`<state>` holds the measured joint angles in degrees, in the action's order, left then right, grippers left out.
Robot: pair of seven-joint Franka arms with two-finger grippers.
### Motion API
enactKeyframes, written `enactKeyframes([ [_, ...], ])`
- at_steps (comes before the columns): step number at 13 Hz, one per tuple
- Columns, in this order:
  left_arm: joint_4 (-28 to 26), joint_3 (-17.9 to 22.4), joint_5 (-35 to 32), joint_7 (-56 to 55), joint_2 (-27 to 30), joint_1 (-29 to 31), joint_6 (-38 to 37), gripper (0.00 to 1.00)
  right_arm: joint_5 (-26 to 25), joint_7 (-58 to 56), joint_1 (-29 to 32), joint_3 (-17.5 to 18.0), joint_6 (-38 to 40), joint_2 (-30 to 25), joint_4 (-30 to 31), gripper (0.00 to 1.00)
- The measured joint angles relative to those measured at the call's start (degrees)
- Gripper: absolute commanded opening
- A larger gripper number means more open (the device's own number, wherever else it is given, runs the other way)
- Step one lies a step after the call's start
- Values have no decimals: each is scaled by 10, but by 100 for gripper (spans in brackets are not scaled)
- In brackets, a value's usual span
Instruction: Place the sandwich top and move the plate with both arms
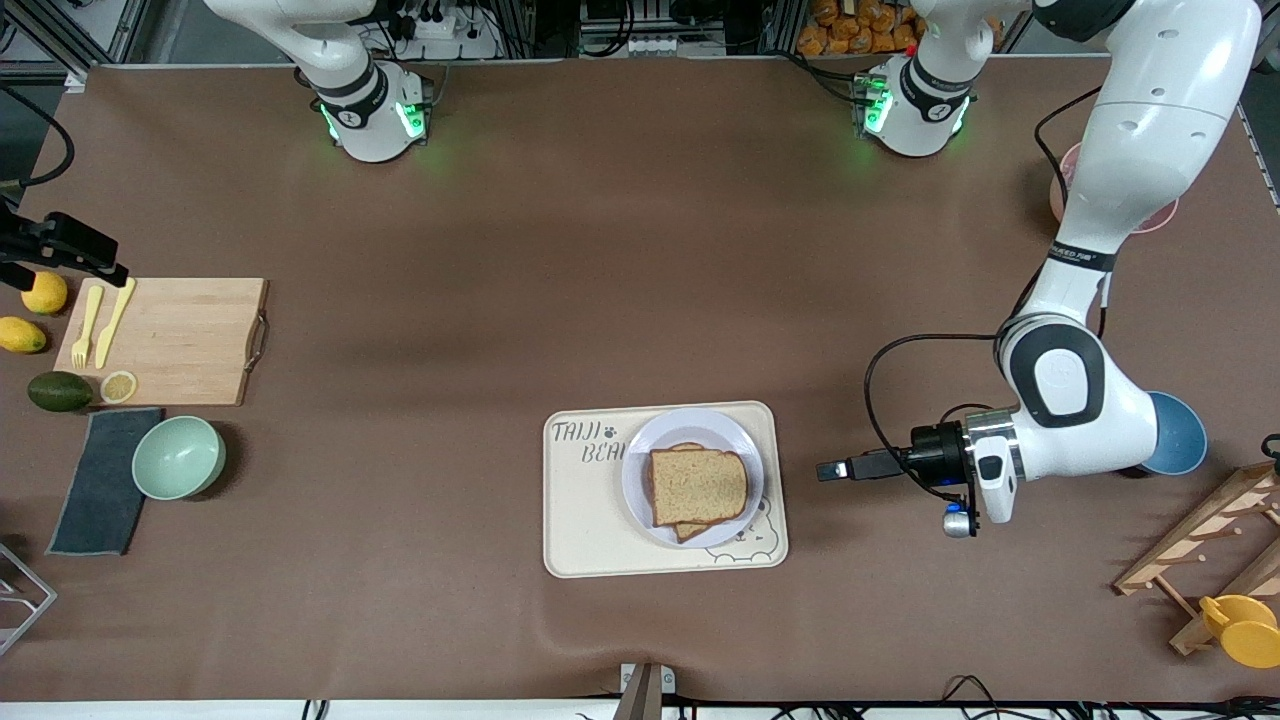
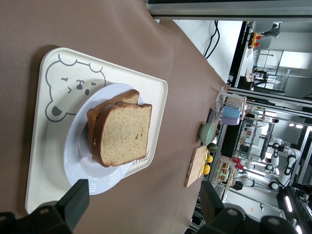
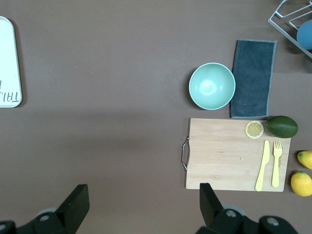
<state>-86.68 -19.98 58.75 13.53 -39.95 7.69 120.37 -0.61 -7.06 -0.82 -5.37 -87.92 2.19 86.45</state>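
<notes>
1. We see the sandwich top (image 1: 698, 485) on the stack on the plate (image 1: 640, 490), in the tray (image 1: 580, 520).
2. L gripper (image 1: 826, 469) beside tray, jaws wide, empty.
3. R gripper (image 1: 60, 255) waits over the lemons (image 1: 44, 293), jaws wide, empty.

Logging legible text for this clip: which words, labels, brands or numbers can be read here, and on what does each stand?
"TAIJI" over "BEA", the rest hidden by the plate: printed on the cream tray, beside a paw mark.
Band lettering on the left arm's forearm: too small to read.
Small dark marks on both arm bases: too small to read.
Bear face on the tray: a drawing, no text.
</notes>
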Motion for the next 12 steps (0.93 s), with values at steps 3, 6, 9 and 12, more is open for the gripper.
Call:
enactKeyframes([
  [3,7,1,-34,-28,14,1,-31,100,-2,0,2,-3,0,0,0,100],
  [6,14,1,-120,-86,39,1,-38,100,-2,0,4,-5,0,0,-2,100],
  [9,14,1,-180,-103,69,1,-54,100,-4,0,4,-5,0,0,-2,100],
  [12,15,1,-243,-138,95,1,-72,100,-6,0,4,-6,0,1,-2,100],
])
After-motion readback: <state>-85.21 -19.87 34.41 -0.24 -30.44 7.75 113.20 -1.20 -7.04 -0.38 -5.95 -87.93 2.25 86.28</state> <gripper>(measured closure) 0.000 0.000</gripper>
